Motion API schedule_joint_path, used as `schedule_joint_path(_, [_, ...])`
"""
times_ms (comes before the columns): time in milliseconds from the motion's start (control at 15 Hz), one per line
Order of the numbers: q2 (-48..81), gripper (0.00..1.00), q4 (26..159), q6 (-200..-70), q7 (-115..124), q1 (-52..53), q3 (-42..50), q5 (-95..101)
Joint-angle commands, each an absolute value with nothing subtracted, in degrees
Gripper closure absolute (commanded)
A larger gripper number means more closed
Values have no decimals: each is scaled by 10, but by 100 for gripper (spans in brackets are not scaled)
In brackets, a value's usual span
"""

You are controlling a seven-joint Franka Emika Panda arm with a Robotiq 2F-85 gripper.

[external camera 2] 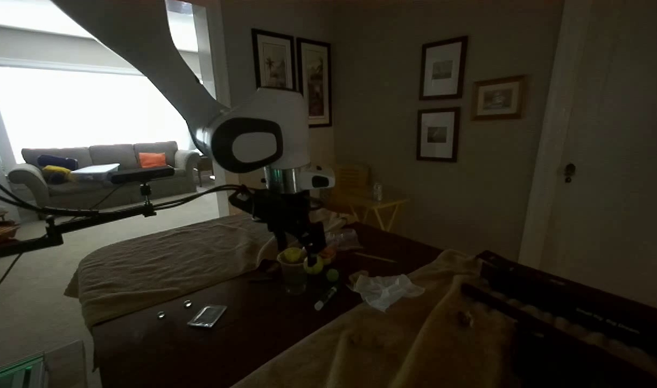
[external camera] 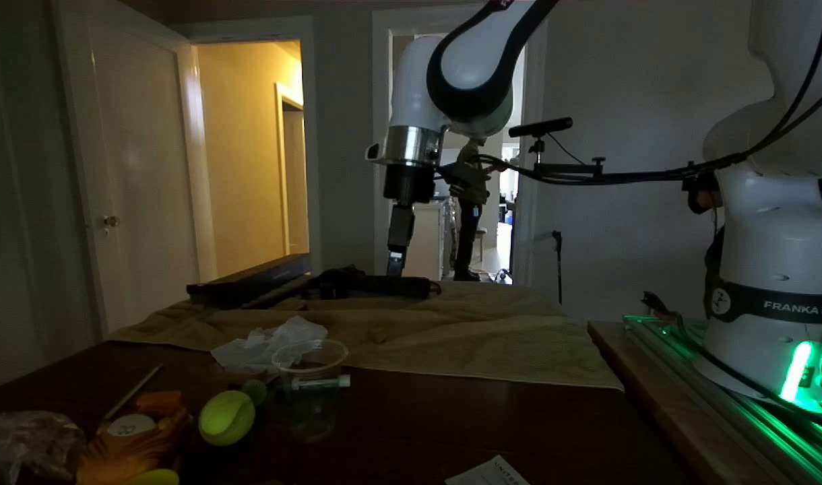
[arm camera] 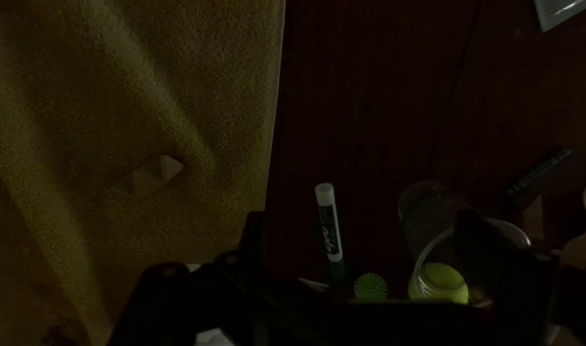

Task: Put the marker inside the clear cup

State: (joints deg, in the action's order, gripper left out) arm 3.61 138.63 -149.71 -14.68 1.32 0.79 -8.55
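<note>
The marker (arm camera: 328, 226), white with a dark label and a dark green cap, lies on the dark table. It also shows in both exterior views (external camera: 343, 381) (external camera 2: 326, 298). The clear cup (external camera: 310, 411) stands upright beside it, see-through, and shows in both exterior views (external camera 2: 294, 280). In the wrist view the clear cup (arm camera: 420, 216) is partly hidden by a finger. My gripper (arm camera: 362, 223) is open and empty, with the marker between its fingers in the picture. In both exterior views the gripper (external camera: 395, 264) (external camera 2: 297, 252) is held above the table, apart from the marker.
A yellow-green ball (external camera: 227, 417) and a small spiky green ball (arm camera: 371, 287) lie near the cup. A crumpled white wrapper (external camera 2: 388, 291), an orange object (external camera: 135, 438) and a silver packet (external camera 2: 207, 316) are on the table. A tan towel (external camera: 485, 337) carries dark items (external camera: 370, 284).
</note>
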Motion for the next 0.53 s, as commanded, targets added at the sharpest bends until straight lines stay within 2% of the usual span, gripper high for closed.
schedule_joint_path(0, [96,0,1351,-1530,-197,-4,0,-89])
schedule_joint_path(333, [159,0,1297,-1511,-186,-21,-6,-81])
schedule_joint_path(467, [146,0,1320,-1527,-183,-23,-9,-77])
